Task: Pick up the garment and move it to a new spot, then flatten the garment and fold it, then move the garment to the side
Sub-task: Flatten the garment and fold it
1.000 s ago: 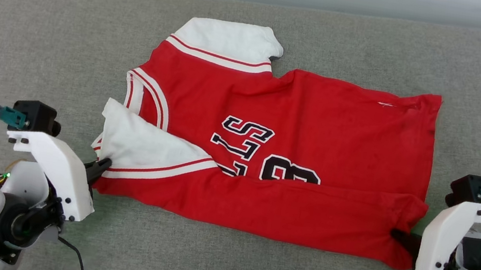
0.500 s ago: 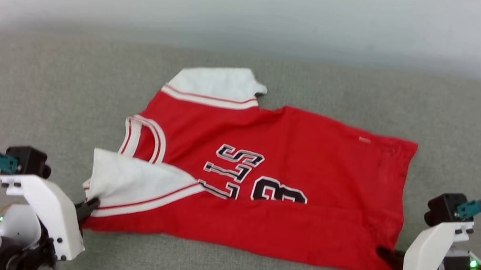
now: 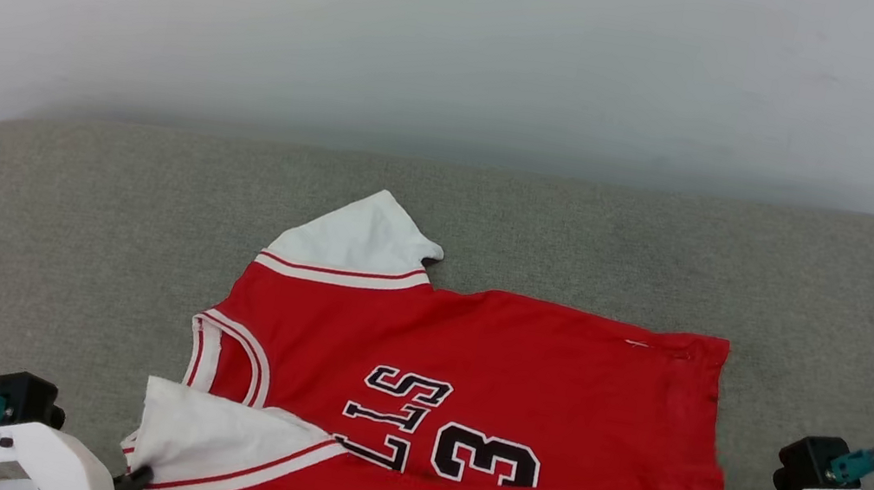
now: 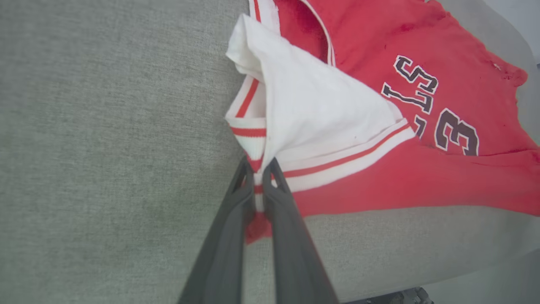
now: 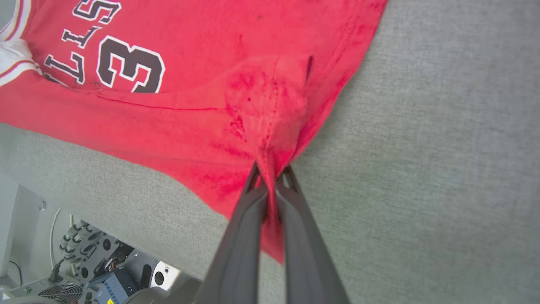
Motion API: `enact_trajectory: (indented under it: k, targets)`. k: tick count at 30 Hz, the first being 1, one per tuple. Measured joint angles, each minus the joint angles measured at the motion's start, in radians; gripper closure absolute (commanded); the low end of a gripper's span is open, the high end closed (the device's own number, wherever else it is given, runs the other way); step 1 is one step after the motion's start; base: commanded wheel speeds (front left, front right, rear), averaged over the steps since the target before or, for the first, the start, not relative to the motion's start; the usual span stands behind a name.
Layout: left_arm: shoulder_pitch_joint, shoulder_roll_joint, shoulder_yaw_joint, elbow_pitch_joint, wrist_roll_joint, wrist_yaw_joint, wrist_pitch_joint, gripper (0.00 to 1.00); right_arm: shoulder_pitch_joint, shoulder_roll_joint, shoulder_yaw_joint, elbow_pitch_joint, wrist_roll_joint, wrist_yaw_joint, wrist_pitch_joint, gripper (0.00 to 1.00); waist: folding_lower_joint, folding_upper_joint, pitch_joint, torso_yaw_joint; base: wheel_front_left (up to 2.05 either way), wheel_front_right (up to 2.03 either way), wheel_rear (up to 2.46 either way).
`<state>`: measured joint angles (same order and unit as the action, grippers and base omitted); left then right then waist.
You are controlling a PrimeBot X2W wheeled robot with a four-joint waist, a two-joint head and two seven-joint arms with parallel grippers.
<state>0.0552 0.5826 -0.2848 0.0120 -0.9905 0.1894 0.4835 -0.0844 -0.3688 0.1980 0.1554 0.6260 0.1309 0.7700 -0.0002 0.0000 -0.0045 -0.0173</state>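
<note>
Grey cushion [image 3: 55, 220] | 1 garment [image 3: 555, 386] | 2 tools gripping: left tool [image 4: 258, 166], right tool [image 5: 271, 171]

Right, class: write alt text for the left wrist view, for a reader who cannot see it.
The left gripper pinches the striped sleeve edge of the garment, a red jersey lying on a grey cushion. Black letters and a 3 show on it.
</note>
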Motion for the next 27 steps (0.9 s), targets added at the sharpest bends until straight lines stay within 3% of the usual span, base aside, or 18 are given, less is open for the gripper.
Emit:
enact_trajectory:
  k: [1, 2, 10, 20, 27]
  targets:
    - [0.0, -0.007, -0.002, 0.004, -0.006, 0.0, 0.001, 0.52, 0.003, 0.005, -0.006, 0.01, 0.004, 0.0, -0.01, 0.32, 0.0, 0.0, 0.006, 0.0, 0.0, 0.0, 0.0]
    - [0.0, -0.019, -0.004, 0.01, -0.012, -0.004, 0.0, 0.0, 0.005, 0.008, -0.004, 0.016, 0.002, 0.0, -0.02, 0.0, 0.0001, 0.0, 0.011, -0.001, 0.0, 0.0, 0.0]
    - [-0.046, -0.048, 0.02, 0.046, 0.023, -0.012, -0.108, 0.0, 0.003, 0.004, 0.006, -0.006, -0.065, 0.0, -0.266, 0.0, 0.0001, 0.0, 0.032, -0.026, 0.0, 0.0, 0.0]
    - [-0.165, -0.053, 0.061, 0.0, 0.169, 0.049, -0.306, 0.0, -0.004, 0.054, -0.072, -0.075, -0.208, 0.0, -0.56, 0.0, 0.0001, 0.0, 0.051, -0.081, 0.0, 0.0, 0.0]
    - [-0.328, -0.065, 0.058, 0.016, 0.222, 0.03, -0.374, 0.0, -0.09, 0.091, -0.093, -0.135, -0.242, 0.0, -0.687, 0.0, 0.0002, 0.0, 0.149, -0.117, 0.0, 0.0, 0.0]
